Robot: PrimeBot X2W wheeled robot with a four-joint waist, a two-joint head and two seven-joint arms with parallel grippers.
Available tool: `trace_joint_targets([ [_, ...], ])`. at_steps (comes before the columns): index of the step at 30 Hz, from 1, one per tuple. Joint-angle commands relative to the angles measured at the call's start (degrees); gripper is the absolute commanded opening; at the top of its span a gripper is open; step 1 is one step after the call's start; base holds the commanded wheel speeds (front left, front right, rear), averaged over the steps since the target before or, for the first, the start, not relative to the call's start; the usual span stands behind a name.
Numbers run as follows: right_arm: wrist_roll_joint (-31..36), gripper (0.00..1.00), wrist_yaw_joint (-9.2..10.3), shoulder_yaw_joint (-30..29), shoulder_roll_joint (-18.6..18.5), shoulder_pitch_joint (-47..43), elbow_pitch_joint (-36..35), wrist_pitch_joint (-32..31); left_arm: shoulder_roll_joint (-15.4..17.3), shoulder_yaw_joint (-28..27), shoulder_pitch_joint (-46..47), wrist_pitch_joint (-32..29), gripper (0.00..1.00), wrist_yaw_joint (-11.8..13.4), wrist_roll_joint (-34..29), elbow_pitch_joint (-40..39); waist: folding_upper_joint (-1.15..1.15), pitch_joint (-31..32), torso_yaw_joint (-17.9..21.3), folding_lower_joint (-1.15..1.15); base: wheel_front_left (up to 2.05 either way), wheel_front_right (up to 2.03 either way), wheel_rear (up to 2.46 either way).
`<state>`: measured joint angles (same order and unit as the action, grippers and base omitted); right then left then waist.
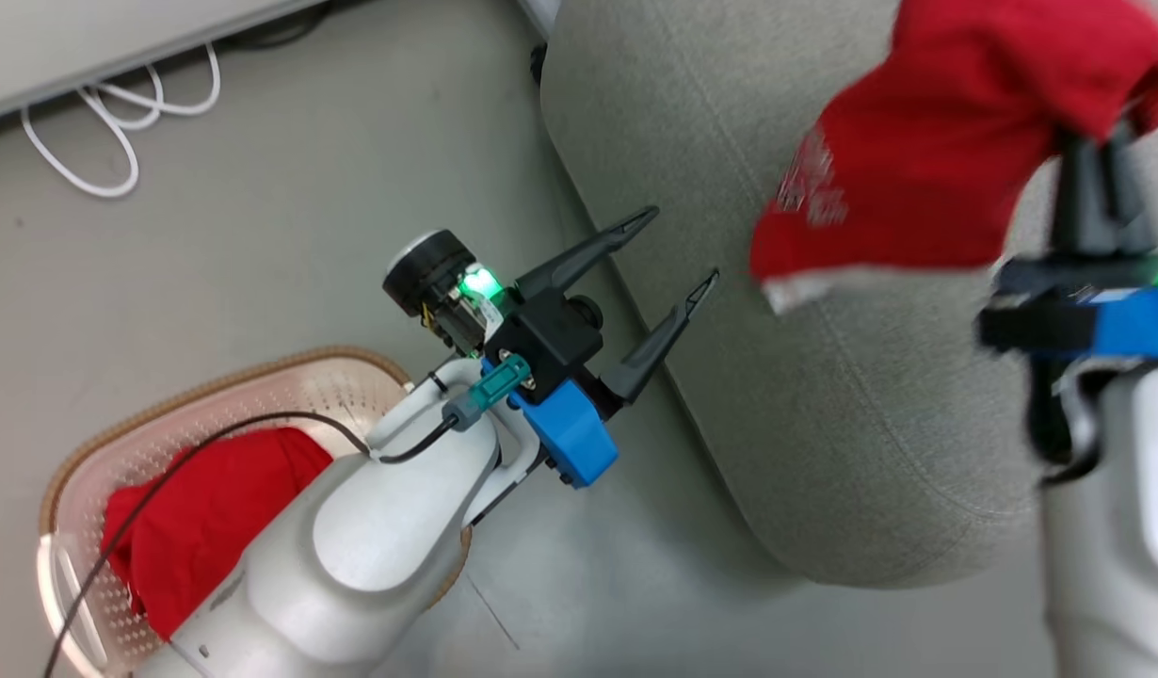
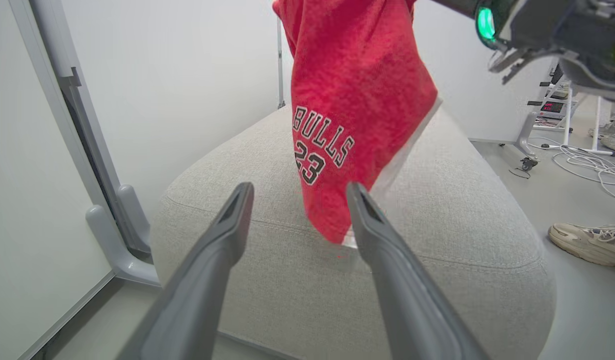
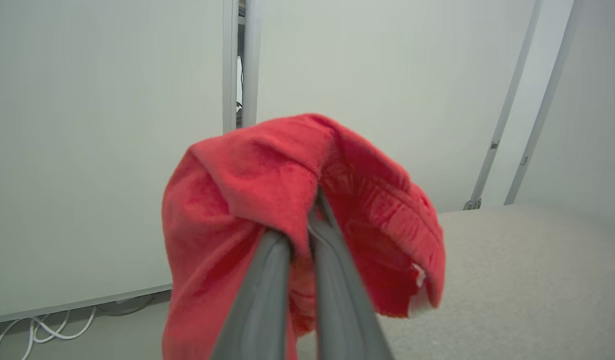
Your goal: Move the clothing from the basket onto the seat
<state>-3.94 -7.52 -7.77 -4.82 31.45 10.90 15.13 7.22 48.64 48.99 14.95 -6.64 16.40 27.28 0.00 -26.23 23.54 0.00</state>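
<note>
A: Red jersey (image 1: 937, 141), white trim on one hem, lettered "BULLS 23". It hangs from the right pincer (image 1: 1094, 155), whose jaws are pressed together on a bunched fold. It is over the seat (image 1: 871, 405) with its lowest corner near the cushion; I cannot tell whether they touch.

B: Left pincer (image 1: 684, 245)?

A: Spread, holding nothing, by the seat's near edge. The basket (image 1: 212, 381) sits on the floor (image 1: 306, 235) under that arm, with a second red garment (image 1: 212, 508) inside.

B: How to do the drop well?

A: Judgement: lower until most of the cloth rests on the cushion, well in from the rounded edge, then part the jaws. Released from height, it could slide off.

B: Surroundings?

A: Grey woven upholstery with a faint seam. Pale grey floor, white cables (image 1: 118, 122) by the wall, a pale shoe (image 2: 587, 242) beyond the seat.
</note>
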Motion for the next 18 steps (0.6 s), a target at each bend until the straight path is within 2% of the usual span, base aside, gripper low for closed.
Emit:
trace_joint_targets([
  [1, 0.37, 0.00, 0.06, -1.25, -1.74, 2.95, -1.01, 0.04, 0.67, 0.06, 1.39, -0.13, 1.00, 0.21, -0.65, -0.57, 0.00, -3.29, -0.80, 0.00, 0.00, 0.00, 0.00],
  [5, 0.95, 0.00, 0.06, -4.62, -5.58, 8.92, -3.93, 0.05, 2.09, 0.00, 3.49, -1.11, 1.00, 0.31, -1.47, -1.86, 0.00, -8.19, -1.25, 0.00, 0.00, 0.00, 0.00],
  [6, 0.95, 0.00, 0.06, -4.62, -5.58, 8.92, -3.93, 0.05, 2.09, 0.00, 3.49, -1.11, 1.00, 0.31, -1.47, -1.86, 0.00, -8.19, -1.25, 0.00, 0.00, 0.00, 0.00],
  [11, 0.89, 0.00, 0.06, -11.67, -10.87, 15.06, -5.88, 0.04, 3.54, 0.06, 6.61, -2.33, 1.00, 0.30, -2.70, -4.14, 0.00, -14.41, -2.04, 0.00, 0.00, 0.00, 0.00],
  [18, 0.29, 0.00, 0.06, -20.12, -18.14, 20.82, -1.34, 0.04, 5.55, -0.24, 9.72, -3.86, 1.00, 0.52, -3.89, -7.21, 0.00, -20.40, -2.83, 0.00, 0.00, 0.00, 0.00],
])
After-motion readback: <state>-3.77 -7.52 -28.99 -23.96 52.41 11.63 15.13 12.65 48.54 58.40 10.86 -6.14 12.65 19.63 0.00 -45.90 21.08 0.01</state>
